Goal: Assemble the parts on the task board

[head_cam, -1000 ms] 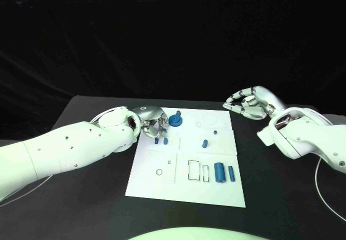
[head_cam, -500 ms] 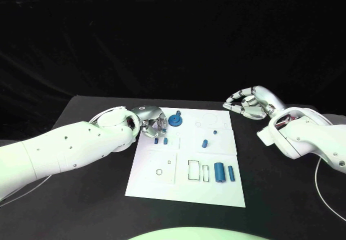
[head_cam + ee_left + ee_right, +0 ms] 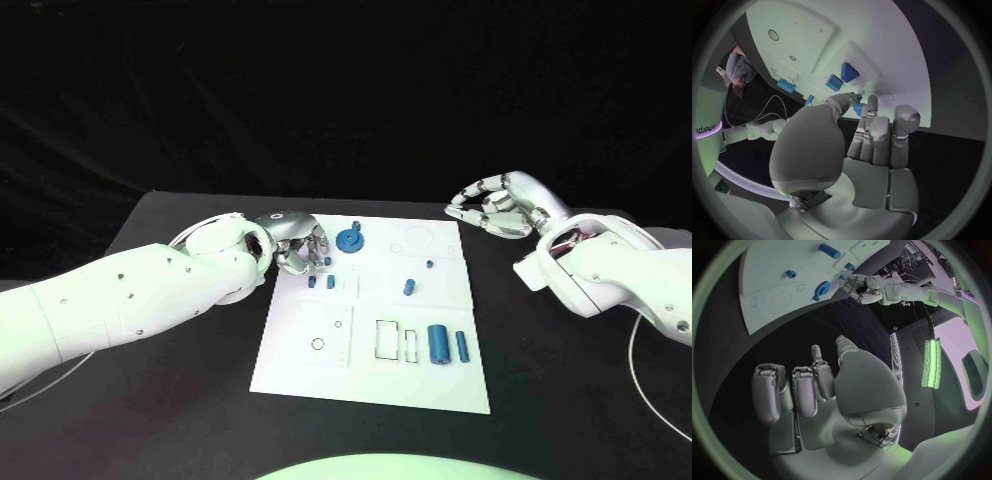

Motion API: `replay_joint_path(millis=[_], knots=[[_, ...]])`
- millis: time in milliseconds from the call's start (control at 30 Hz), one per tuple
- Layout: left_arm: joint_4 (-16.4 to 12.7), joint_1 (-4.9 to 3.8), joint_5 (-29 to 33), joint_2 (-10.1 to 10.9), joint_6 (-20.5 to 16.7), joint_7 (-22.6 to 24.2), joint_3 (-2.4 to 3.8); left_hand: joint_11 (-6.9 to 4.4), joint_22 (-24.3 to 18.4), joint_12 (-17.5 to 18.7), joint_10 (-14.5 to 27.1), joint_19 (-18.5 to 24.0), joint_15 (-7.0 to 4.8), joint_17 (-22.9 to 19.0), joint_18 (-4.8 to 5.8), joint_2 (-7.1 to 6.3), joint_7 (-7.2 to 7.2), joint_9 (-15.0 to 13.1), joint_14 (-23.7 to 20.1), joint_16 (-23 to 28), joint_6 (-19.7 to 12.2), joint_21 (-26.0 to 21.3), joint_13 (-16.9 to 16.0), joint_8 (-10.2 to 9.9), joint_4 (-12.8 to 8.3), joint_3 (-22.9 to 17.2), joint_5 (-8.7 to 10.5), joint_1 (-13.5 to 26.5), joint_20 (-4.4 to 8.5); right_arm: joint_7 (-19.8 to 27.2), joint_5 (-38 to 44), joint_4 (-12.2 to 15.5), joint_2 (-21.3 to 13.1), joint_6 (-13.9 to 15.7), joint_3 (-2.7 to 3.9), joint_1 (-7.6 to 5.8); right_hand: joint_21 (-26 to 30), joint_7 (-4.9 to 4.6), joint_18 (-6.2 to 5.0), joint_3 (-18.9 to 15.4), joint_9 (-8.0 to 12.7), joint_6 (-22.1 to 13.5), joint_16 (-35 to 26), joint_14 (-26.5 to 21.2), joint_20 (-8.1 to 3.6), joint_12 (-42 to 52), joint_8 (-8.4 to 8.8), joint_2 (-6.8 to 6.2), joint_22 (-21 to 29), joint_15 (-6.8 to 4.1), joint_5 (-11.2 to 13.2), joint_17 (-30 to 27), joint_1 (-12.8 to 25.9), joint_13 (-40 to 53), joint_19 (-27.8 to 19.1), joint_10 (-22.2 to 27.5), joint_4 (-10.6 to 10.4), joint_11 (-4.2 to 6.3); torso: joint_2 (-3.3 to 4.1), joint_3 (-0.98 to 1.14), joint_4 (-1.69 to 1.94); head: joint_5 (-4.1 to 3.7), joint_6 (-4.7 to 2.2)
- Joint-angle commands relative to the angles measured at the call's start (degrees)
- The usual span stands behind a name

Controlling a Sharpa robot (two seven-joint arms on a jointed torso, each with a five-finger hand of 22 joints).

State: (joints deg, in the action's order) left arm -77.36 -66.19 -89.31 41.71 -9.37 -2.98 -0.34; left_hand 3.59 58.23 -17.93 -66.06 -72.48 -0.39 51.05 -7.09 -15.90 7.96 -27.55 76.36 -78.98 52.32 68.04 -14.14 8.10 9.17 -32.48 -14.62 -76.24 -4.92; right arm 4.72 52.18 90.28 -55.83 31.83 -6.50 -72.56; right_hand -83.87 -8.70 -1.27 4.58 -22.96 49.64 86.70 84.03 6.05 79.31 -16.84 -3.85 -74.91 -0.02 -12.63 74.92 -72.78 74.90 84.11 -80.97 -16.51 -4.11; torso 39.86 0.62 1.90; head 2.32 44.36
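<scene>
The white task board point(image 3: 296, 365) lies in the middle of the black table. A blue gear-shaped part point(image 3: 351, 241) stands near its far left corner. My left hand point(image 3: 297, 251) hovers just left of that gear, fingers loosely bent, nothing held. The left wrist view has this hand point(image 3: 873, 135) stretched toward the board point(image 3: 898, 45), with a bit of the gear point(image 3: 857, 107) past the fingertips and two small blue blocks point(image 3: 842, 77) beyond. My right hand point(image 3: 495, 206) hangs off the board's far right corner, fingers curled in and empty; in the right wrist view point(image 3: 811, 390) it holds nothing.
Two small blue blocks point(image 3: 322, 283) sit on the board's left side, a blue peg point(image 3: 410, 288) and a smaller one point(image 3: 430, 265) in the middle. Two blue cylinders point(image 3: 449, 345) lie beside outlined slots near the right edge. Bare black table point(image 3: 159, 400) surrounds the board.
My left hand has moved slightly to the left, still close to the blue gear. The gear stays in place. The right hand has not moved.
</scene>
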Motion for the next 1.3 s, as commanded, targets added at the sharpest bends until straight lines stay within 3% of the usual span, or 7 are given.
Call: replay_joint_path(millis=[33,233,433,667,767,1000,1300], knots=[[-0.39,-0.06,2.13,0.58,-0.32,1.33,0.33,-0.17,-0.12,0.39,-0.14,0.41,-0.06,-0.15,0.03,-0.20,-0.13,0.14,-0.54,0.42,-0.09,-0.32,-0.08,-0.23,0.28,0.14,0.05,-0.43,-0.04,0.23,0.56,-0.07,0.03,-0.10,0.01,0.03,0.26,0.27,-0.36,-0.33,0.01,-0.03,-0.25,3.91,-0.42,-0.08,-0.31,0.38,-11.21,-0.42,0.34,5.45,-0.08,4.64,2.36,-0.11,0.05,0.39,-0.02,0.00,0.02,-0.11,-0.05],[-0.29,-0.61,10.12,2.54,-2.00,3.07,1.12,0.06,-2.51,0.88,0.39,1.85,0.10,-3.04,-0.45,0.06,0.11,0.44,-1.94,1.63,-0.12,-2.19,-0.13,-0.41,0.82,0.26,-0.02,-0.49,-0.09,-0.61,1.07,-0.45,0.10,-1.03,0.01,0.03,0.77,0.27,-0.49,-0.26,0.05,-0.15,-0.43,3.81,-0.42,-0.82,-0.33,0.36,-10.93,-0.43,0.30,5.03,-0.64,3.93,2.10,0.52,0.25,0.39,-0.09,-0.03,0.08,-0.22,-0.14],[0.35,-1.85,30.57,5.02,-6.08,7.34,1.51,1.25,-12.29,1.47,1.66,7.58,1.13,-12.62,-2.28,1.21,0.96,0.85,-7.06,6.87,1.77,-10.49,-0.47,0.20,0.84,0.11,-0.06,-2.29,-0.91,-2.24,3.73,-0.91,0.28,-4.10,0.00,0.03,9.71,0.39,-2.45,3.37,0.58,0.17,-4.58,1.89,-0.87,-35.37,-0.47,-0.65,-5.92,-0.86,0.29,-2.24,-7.07,-26.41,-2.26,20.14,0.34,0.90,-0.16,-0.03,0.06,-0.27,-0.46],[-1.77,-2.14,44.61,7.36,-8.59,12.46,1.54,1.04,-15.30,-0.30,1.03,8.81,0.99,-14.22,-2.85,2.28,0.86,0.95,-7.92,8.19,3.48,-13.29,-1.56,0.98,0.03,0.08,-0.06,-3.52,-0.95,-4.72,16.60,-1.21,1.08,-10.56,-0.01,0.03,13.58,0.26,-3.01,12.19,1.75,3.12,-6.93,1.45,-0.78,-55.97,0.78,-5.35,-3.99,-0.65,0.52,-5.11,-11.69,-44.10,-3.25,19.36,0.33,0.30,-0.39,-0.32,-0.07,-0.77,-0.98],[-3.49,-2.08,54.53,8.45,-8.65,15.85,1.50,0.95,-19.08,-1.15,1.17,10.88,0.91,-17.99,-3.51,2.73,0.80,1.05,-9.95,10.30,3.81,-16.56,-2.12,1.18,-0.06,0.19,-0.08,-3.59,-0.85,-5.94,23.58,-1.22,1.74,-12.66,-0.02,0.06,13.84,0.31,-3.02,14.90,2.04,4.08,-6.94,1.59,-0.57,-61.05,1.31,-7.13,-3.99,-0.40,0.90,-4.83,-11.66,-49.16,-3.06,18.22,0.60,0.06,-0.51,-0.43,-0.20,-1.86,-1.25],[-7.67,-1.48,76.65,10.82,-5.18,23.19,1.25,1.35,-20.62,-2.00,3.18,11.64,1.31,-21.85,-3.45,3.29,1.03,1.43,-12.93,13.73,3.21,-19.07,-2.81,1.10,0.62,1.29,-0.10,-2.38,-1.19,-10.06,39.21,-1.35,3.88,-16.75,-0.15,0.58,14.12,0.40,-3.01,16.65,2.36,4.20,-6.88,1.70,-0.27,-65.81,2.25,-8.95,-4.03,0.05,2.11,-4.48,-10.57,-53.93,-2.91,19.16,0.78,-0.46,-0.88,-0.71,-0.52,-4.26,-1.60],[-10.88,-0.85,83.85,11.96,-3.40,26.30,1.03,1.42,-21.16,-2.27,3.63,11.70,1.40,-22.02,-3.46,3.58,1.05,1.48,-13.30,14.31,3.15,-19.89,-2.96,1.21,0.67,1.66,-0.13,-2.28,-1.29,-14.81,48.75,-2.05,6.31,-20.26,-0.43,1.06,14.34,0.18,-3.02,16.83,2.65,3.75,-6.67,1.85,-0.10,-68.02,3.18,-9.98,-4.05,0.43,3.60,-4.01,-9.53,-56.65,-2.85,20.01,0.96,-0.88,-1.21,-1.10,-0.50,-5.11,-1.69]])
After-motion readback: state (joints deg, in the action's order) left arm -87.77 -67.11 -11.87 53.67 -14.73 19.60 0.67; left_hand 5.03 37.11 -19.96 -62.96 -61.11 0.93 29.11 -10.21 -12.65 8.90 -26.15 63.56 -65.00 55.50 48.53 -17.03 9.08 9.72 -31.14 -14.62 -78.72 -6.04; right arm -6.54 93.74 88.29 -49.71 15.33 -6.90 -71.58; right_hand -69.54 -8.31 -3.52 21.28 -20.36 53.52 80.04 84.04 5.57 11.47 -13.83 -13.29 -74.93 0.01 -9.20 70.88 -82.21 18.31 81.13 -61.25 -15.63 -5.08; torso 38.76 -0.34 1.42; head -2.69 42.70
